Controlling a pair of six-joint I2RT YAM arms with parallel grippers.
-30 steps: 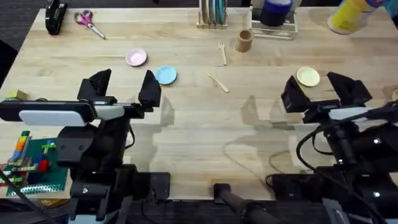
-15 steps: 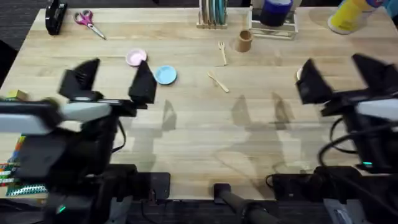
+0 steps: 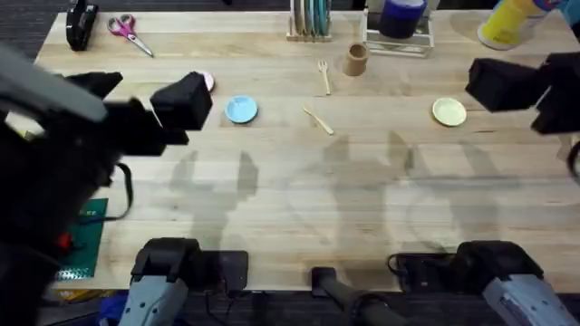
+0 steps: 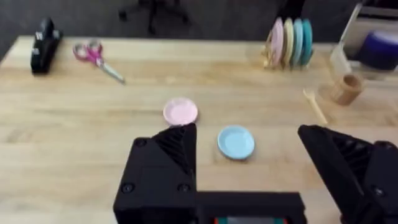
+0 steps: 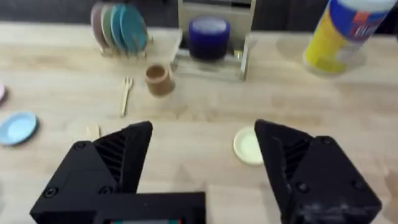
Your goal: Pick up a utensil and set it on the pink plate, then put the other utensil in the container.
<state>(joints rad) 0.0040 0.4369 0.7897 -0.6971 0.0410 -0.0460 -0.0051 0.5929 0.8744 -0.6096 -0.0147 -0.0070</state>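
Note:
The flat wooden utensil lies mid-table, with the wooden fork just beyond it. Right of the fork stands the brown container. My left gripper hangs high, large and dark, open and empty, and its right finger covers most of the pink plate. In the left wrist view the pink plate lies whole beyond the open gripper. My right gripper is raised at the far right, open and empty. The right wrist view has the fork and the container beyond that gripper.
A light blue plate lies right of the pink one and a pale yellow plate at the right. Along the back edge are a stapler, scissors, a plate rack, a blue jar and a yellow bottle.
Both arms have risen toward the camera. The left gripper swung left and now hides part of the pink plate. The right gripper moved right and back, uncovering the yellow plate.

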